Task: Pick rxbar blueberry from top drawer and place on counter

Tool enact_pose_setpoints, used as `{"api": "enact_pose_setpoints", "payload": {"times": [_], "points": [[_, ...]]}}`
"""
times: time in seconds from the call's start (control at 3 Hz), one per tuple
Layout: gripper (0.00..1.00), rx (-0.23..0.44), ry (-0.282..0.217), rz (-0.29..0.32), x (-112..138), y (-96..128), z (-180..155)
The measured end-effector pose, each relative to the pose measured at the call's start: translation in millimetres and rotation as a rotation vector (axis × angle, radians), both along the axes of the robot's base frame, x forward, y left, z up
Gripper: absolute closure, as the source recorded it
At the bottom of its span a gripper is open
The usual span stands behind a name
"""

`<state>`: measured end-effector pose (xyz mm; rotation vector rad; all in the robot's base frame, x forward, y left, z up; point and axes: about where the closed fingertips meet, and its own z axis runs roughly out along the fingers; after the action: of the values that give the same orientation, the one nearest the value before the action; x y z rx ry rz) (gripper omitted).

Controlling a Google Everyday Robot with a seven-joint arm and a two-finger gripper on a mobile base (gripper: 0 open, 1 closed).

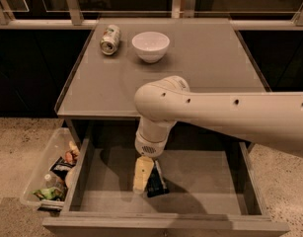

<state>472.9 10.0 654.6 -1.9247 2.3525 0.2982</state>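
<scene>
Grey bench (205,78) carrying white bowl (150,46) and tipped can (110,39), top drawer (205,184) open below, tool (145,181) lowered inside, grip cannot be told, rxbar blueberry (155,179) just beside it.

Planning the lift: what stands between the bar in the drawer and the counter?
Nothing visible. The gripper is down in the top drawer beside the rxbar blueberry; the can and bowl sit far back on the counter.
</scene>
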Motion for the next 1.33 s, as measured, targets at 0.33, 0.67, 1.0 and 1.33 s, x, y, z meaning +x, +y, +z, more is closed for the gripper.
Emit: {"api": "enact_pose_setpoints", "payload": {"times": [0.33,0.67,1.0,1.33], "points": [[0.0,-0.055,-0.111,0.009,-7.6,14.6,-7.1],[0.0,-0.154,-0.204,0.105,-28.8,34.1,-40.6],[0.0,-0.244,-0.23,0.121,-36.6,13.2,-62.8],[0.0,-0.244,-0.23,0.121,-36.6,13.1,-62.8]]}}
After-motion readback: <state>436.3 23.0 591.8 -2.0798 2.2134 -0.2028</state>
